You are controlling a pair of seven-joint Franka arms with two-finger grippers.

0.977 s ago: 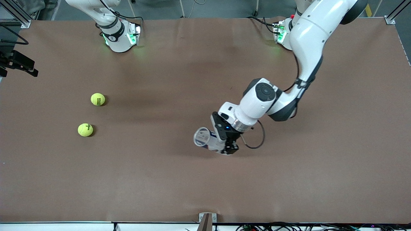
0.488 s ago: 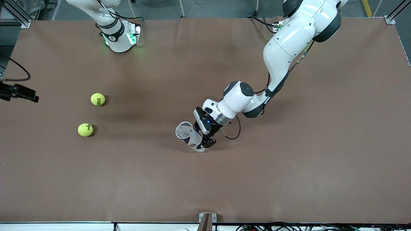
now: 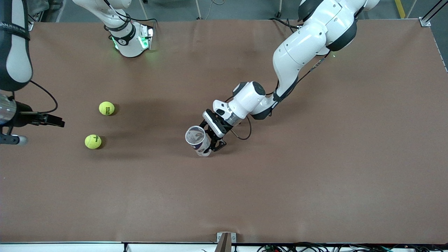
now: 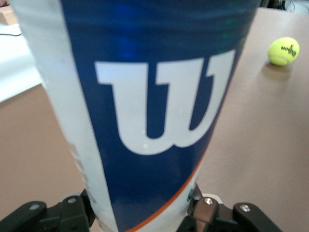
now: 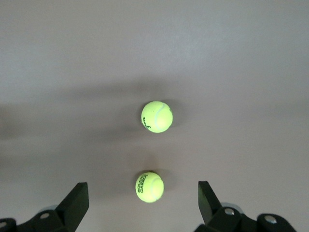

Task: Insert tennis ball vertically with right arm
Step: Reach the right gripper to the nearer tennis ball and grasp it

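Tennis balls (image 5: 157, 116) between spread right fingers (image 5: 75, 203) (front view shows the balls whole).

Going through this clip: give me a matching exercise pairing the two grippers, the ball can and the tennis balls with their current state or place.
1. left gripper
2. right gripper
3. blue-and-white cylindrical ball can
4. two yellow-green felt tennis balls

A. open, above the balls
B. lying on the brown table, toward the right arm's end
C. shut on the can
D. held, open mouth up

Pairs: 1-C, 2-A, 3-D, 4-B

Brown surface (image 3: 315, 182) carries two tennis balls toward the right arm's end: ball (image 3: 106, 108), and nearer ball (image 3: 93, 141).
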